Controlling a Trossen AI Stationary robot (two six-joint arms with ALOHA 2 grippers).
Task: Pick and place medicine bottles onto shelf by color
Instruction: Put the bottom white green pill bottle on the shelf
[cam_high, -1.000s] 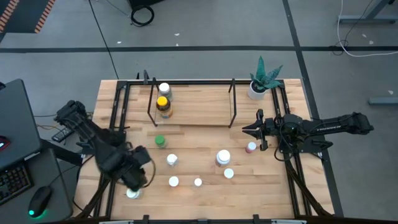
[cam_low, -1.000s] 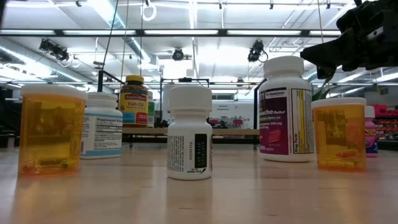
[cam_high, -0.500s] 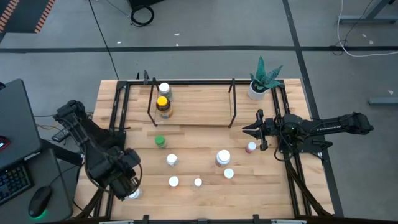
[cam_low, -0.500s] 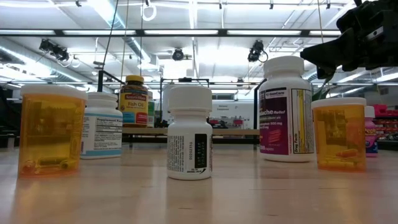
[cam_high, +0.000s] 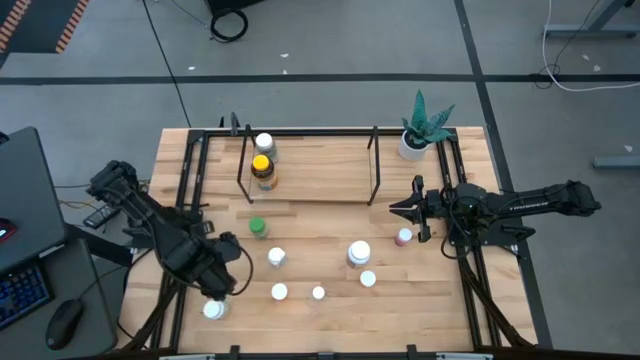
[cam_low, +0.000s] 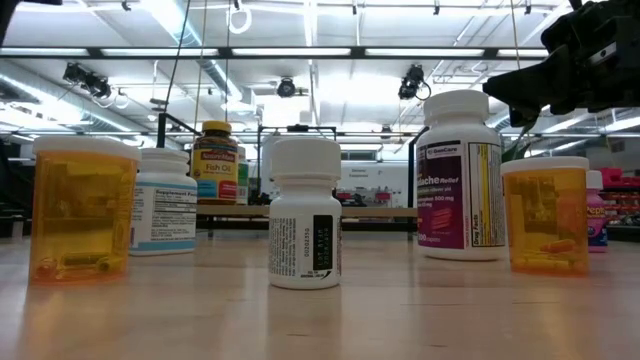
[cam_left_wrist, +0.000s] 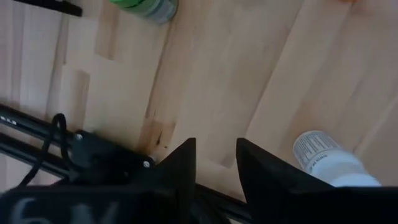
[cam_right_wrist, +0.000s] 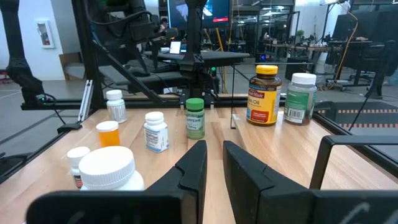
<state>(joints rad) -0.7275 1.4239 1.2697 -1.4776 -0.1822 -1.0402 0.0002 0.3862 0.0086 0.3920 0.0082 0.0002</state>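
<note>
The shelf (cam_high: 310, 170) stands at the table's far middle with a white-capped bottle (cam_high: 264, 143) and a yellow-capped bottle (cam_high: 262, 168) on it. On the table stand a green-capped bottle (cam_high: 258, 227), a pink-capped bottle (cam_high: 403, 237) and several white-capped bottles (cam_high: 277, 257). One white-capped bottle (cam_high: 212, 310) stands near the near left corner. My left gripper (cam_high: 228, 283) hovers just beyond that bottle, narrowly open and empty (cam_left_wrist: 214, 155). A white labelled bottle (cam_left_wrist: 329, 163) shows beside its fingers. My right gripper (cam_high: 400, 210) waits at the right, slightly open and empty (cam_right_wrist: 213, 149).
A white pot with a green plant (cam_high: 425, 128) stands at the far right corner. Black frame rods (cam_high: 185, 200) run along the table's left and right sides. In the low view, orange vials (cam_low: 80, 210) and a large white bottle (cam_low: 462, 175) stand in the foreground.
My left arm has swung about over the near left corner: first toward the left and near edges, then back toward the right and far edges. The white-capped bottle there now shows clear of the gripper and stands where it was.
</note>
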